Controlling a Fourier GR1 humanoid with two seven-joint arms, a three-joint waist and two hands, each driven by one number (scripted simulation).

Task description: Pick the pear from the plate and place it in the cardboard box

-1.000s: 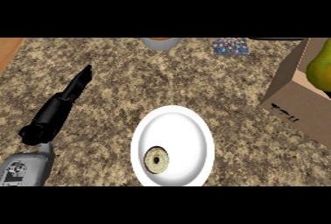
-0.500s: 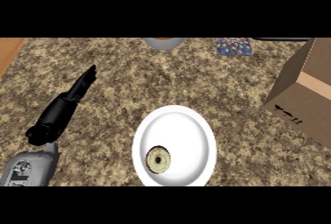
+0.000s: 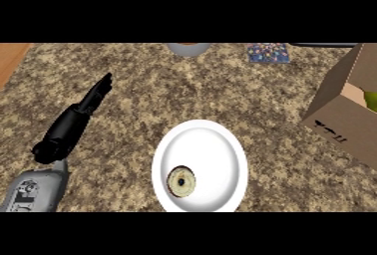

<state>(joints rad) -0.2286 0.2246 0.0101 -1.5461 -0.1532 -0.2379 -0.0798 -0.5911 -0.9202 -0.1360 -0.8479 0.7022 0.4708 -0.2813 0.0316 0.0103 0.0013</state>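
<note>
Left hand [image 3: 81, 112] lies at view left, fingers straight, holding nothing; right hand out of view. Pear [image 3: 370, 97] looks to be already inside the cardboard box [image 3: 346, 119], only a green sliver showing at the right edge, so hard to confirm. Plate [image 3: 213, 149] carries just a round sliced piece [image 3: 182, 181]. Judged: placement done, next is retracting clear. Speckled granite worktop [image 3: 243, 89]; bowl [image 3: 188, 48] at far edge.

A: We log the counter [image 3: 243, 89] as speckled stone, the plate [image 3: 210, 144] as smooth glossy white.

B: We add: cardboard box [image 3: 342, 119] matt brown; left hand [image 3: 77, 119] matt black.
</note>
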